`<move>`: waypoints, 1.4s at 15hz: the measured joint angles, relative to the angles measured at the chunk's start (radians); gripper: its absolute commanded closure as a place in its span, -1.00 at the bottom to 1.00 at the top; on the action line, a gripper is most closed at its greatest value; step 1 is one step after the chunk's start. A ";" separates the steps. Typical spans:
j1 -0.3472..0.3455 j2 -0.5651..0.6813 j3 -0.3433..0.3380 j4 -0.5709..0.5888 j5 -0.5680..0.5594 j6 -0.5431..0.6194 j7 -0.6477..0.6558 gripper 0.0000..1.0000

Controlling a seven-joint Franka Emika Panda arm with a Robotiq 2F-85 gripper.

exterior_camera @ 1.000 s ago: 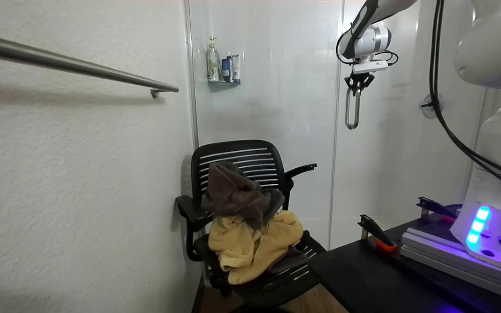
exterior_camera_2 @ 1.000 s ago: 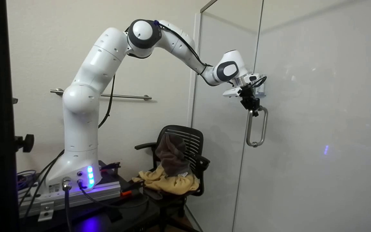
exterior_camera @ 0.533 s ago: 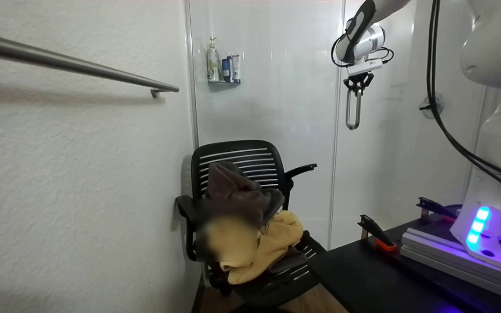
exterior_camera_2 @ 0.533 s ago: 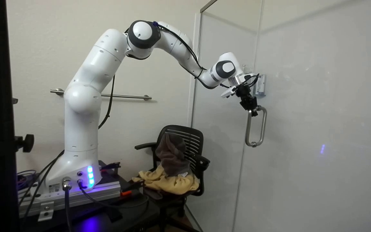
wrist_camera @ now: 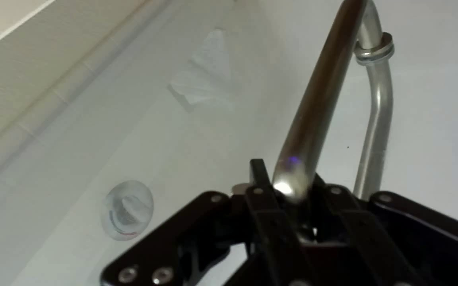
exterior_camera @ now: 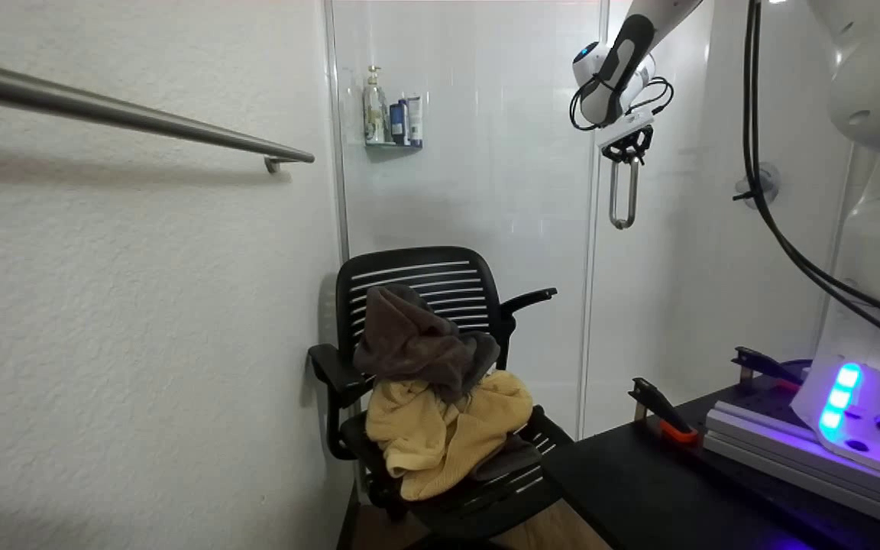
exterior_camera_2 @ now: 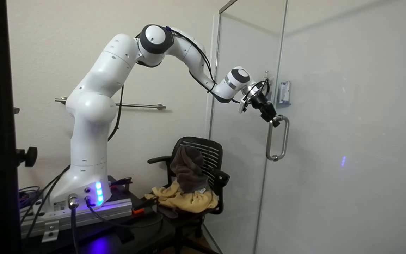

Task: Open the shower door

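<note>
The shower door [exterior_camera_2: 347,116] is a tall frameless glass panel; it also shows in an exterior view [exterior_camera: 669,290]. Its chrome loop handle [exterior_camera_2: 269,141] stands out from the glass near the door's edge, and shows in an exterior view [exterior_camera: 632,198] and in the wrist view [wrist_camera: 320,103]. My gripper [exterior_camera_2: 274,121] is at the top bend of the handle, tilted down toward the glass. In the wrist view the fingers [wrist_camera: 288,176] lie on both sides of the handle bar and close on it. The gripper also shows in an exterior view [exterior_camera: 625,159].
A black chair [exterior_camera: 425,263] with brown [exterior_camera: 409,336] and yellow [exterior_camera: 448,435] towels stands by the neighbouring glass panel [exterior_camera_2: 238,169]. A metal bar [exterior_camera: 142,118] runs along the wall. The arm stands on a black table [exterior_camera: 638,489]. A shelf with bottles [exterior_camera: 394,126] is behind the glass.
The wrist has moved back toward the robot and tilted. The handle has shifted slightly left with the gripper in an exterior view, and the door's reflection and edge have shifted a little.
</note>
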 measured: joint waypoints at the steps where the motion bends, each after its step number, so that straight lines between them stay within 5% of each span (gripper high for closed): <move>1: 0.016 -0.007 -0.003 -0.013 -0.052 -0.031 0.048 0.89; 6: 0.101 -0.095 -0.011 -0.156 -0.290 -0.204 0.261 0.89; 14: 0.170 -0.267 -0.056 -0.395 -0.488 -0.168 0.350 0.89; 21: -0.047 -0.429 0.148 -0.556 -0.571 -0.138 0.297 0.89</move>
